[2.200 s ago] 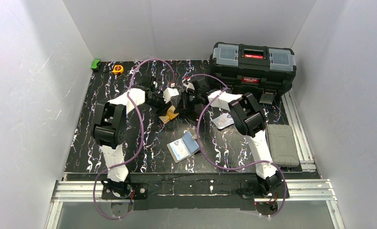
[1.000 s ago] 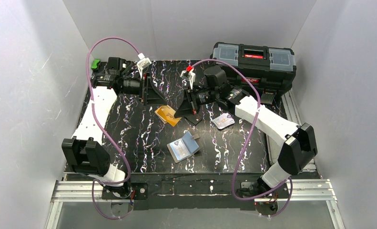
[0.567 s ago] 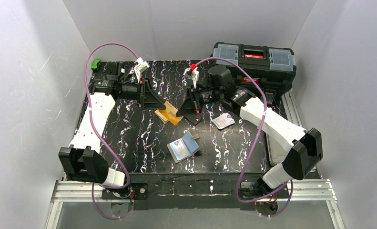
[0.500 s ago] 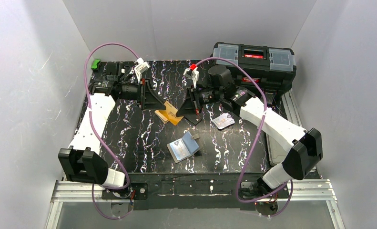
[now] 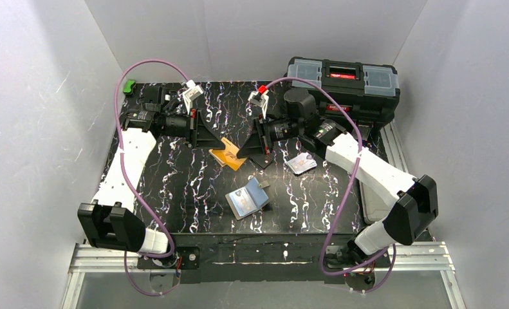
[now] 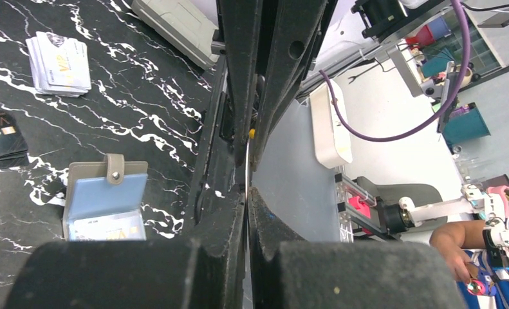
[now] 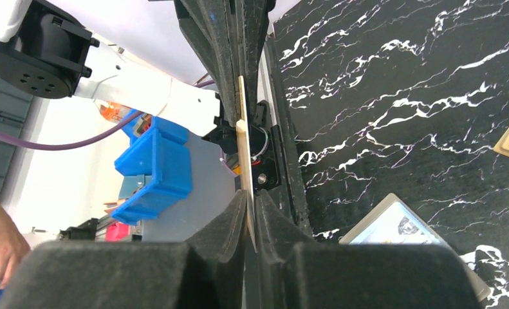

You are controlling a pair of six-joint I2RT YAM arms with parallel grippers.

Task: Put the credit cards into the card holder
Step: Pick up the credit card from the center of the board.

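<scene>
Black marbled table (image 5: 194, 193), white walls all round, and we're mid-task. Nearest the arm bases, the holder (image 5: 248, 198) lies open and flat, pockets up, with what looks like one card already tucked in. Just beyond it to the right, the cards (image 5: 301, 163) sit in a loose pale fan, well apart from the holder.

Now the action, mid-table: both arms reach in toward each other and meet over an orange piece (image 5: 228, 154) lying on the table. The left gripper (image 6: 246, 199) has its fingers pressed together on a thin card (image 7: 242, 129), seen edge-on. The right gripper (image 7: 249, 203) pinches that same card from the opposite end, jaws all but closed on it. So the card is up off the table, held roughly flat between the two, apart from the holder. From above its orange face shows plainly. Far back, the toolbox (image 5: 342, 80) plays no part.

My read: this is a hand-to-hand regrasp, getting a cleaner hold on one card before insertion. Next, one gripper has to let go cleanly, without tugging the card askew. The other must then bring it to the holder and line its leading edge up with a pocket mouth. That holder looks light and loose, so the free gripper may well need to pin it down
</scene>
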